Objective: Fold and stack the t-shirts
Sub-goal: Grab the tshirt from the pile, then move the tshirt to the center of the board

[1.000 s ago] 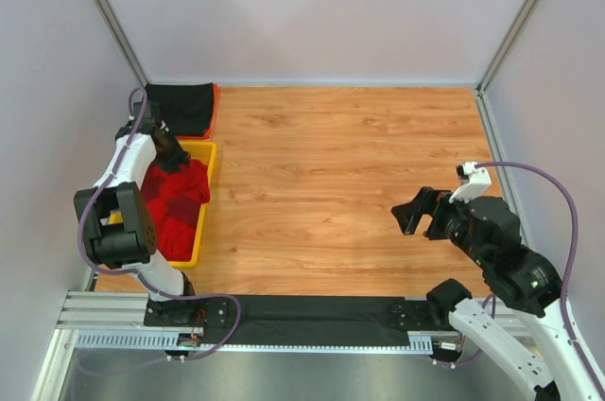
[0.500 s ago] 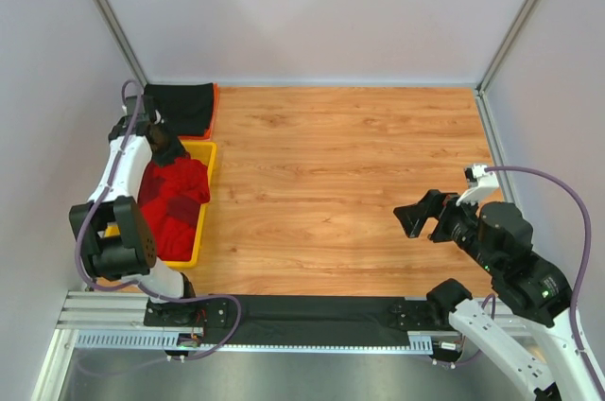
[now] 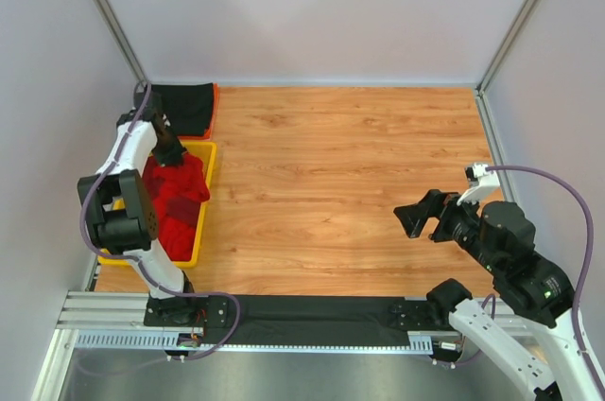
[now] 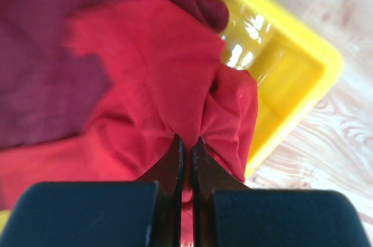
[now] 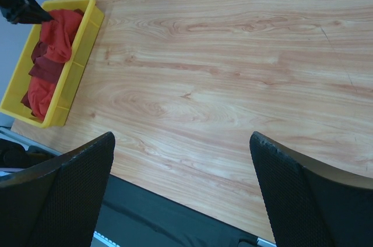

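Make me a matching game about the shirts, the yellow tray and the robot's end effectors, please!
Things:
1. red t-shirt
2. black t-shirt
3. yellow tray
4. right end effector

Places and states:
A. open, hovering over the bare table
B. pinched by the shut left end effector
C. lying behind the tray, in the far left corner
D. sitting along the table's left edge

Pairs: 1-B, 2-C, 3-D, 4-A

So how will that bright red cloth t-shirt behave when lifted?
Probably floppy: the bright red cloth t-shirt bunches where the left gripper pinches it. It may drag the dark maroon t-shirt lying against it.
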### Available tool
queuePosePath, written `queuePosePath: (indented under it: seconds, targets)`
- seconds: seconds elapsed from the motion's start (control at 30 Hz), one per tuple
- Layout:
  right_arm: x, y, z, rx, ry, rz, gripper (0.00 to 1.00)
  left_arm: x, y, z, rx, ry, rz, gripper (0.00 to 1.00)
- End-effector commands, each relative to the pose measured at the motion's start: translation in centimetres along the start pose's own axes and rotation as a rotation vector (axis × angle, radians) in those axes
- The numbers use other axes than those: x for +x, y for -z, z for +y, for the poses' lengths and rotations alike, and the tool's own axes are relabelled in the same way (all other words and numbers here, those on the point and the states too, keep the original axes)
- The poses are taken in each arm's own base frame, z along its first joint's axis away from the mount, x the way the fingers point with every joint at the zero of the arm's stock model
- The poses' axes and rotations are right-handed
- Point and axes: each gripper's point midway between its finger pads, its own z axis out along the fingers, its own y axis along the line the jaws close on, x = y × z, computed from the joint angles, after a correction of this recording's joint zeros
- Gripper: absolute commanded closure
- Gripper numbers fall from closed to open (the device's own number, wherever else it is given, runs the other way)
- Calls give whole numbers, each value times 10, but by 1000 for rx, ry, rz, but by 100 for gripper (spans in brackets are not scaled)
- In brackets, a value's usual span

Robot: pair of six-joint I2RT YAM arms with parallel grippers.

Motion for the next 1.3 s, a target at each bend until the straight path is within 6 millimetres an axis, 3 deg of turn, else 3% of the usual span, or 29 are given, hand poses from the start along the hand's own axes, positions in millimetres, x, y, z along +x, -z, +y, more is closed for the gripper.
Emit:
queuePosePath:
  seconds: [0.0, 0.13, 0.2, 0.27, 0.43, 0.57, 0.6, 0.63, 0.67, 0.7, 0.73, 0.77, 0.8, 0.87, 0.9, 0.97, 1.0, 1.03, 1.07, 1.13, 1.17, 1.23, 1.27]
  targets:
    - [-11, 6, 9, -38, 17, -27, 1, -54, 99, 10, -75, 19, -265, 100]
    - [-11, 7, 13, -58, -2, -27, 1, -72, 175, 8, -42, 49, -418, 100]
    - [-13, 9, 15, -61, -20, -35, 2, -73, 210, 3, 1, 62, -475, 100]
    - [-14, 11, 16, -64, -31, -40, 2, -71, 232, -2, 39, 72, -512, 100]
    - [-15, 18, 15, -70, -39, -60, 2, -73, 324, -26, 231, 72, -698, 100]
    - [-19, 23, 7, -29, -37, -83, 2, -69, 406, -79, 621, 39, -839, 100]
    - [-20, 23, 5, -17, -45, -88, 2, -59, 428, -95, 743, 1, -836, 100]
    - [-21, 24, 3, 1, -53, -90, 2, -52, 442, -108, 810, -6, -826, 100]
    - [-23, 25, -1, 24, -58, -98, 2, -50, 438, -122, 845, -18, -766, 100]
    - [-25, 25, -1, 30, -63, -101, 2, -47, 469, -129, 895, -55, -808, 100]
    - [-25, 26, -1, 33, -70, -96, 2, -30, 471, -145, 932, -104, -745, 100]
    - [-25, 26, 1, 26, -71, -93, 2, -33, 468, -161, 953, -132, -713, 100]
    - [-25, 26, 3, 20, -74, -87, 2, -22, 487, -172, 1027, -177, -713, 100]
    - [-25, 28, 5, 10, -78, -80, 2, 4, 508, -199, 1169, -261, -676, 100]
    - [-25, 28, 5, 10, -82, -80, 2, 26, 502, -218, 1221, -306, -604, 100]
    - [-25, 29, 5, 11, -95, -83, 2, 48, 512, -234, 1323, -364, -589, 100]
    - [-25, 28, 5, 13, -98, -82, 2, 70, 486, -252, 1332, -398, -481, 100]
    - [-25, 28, 4, 17, -105, -85, 2, 79, 479, -260, 1351, -421, -452, 100]
    - [-25, 26, 4, 23, -113, -87, 2, 96, 435, -270, 1290, -432, -364, 100]
    - [-23, 21, 1, 42, -125, -76, 3, 132, 395, -283, 1251, -475, -276, 93]
    - [-21, 19, -1, 51, -136, -72, 4, 160, 340, -286, 1174, -500, -165, 88]
    - [-15, 9, -6, 82, -143, -47, 5, 207, 290, -292, 1116, -563, -31, 73]
    - [-13, 5, -8, 99, -147, -40, 5, 233, 251, -282, 1045, -591, 61, 68]
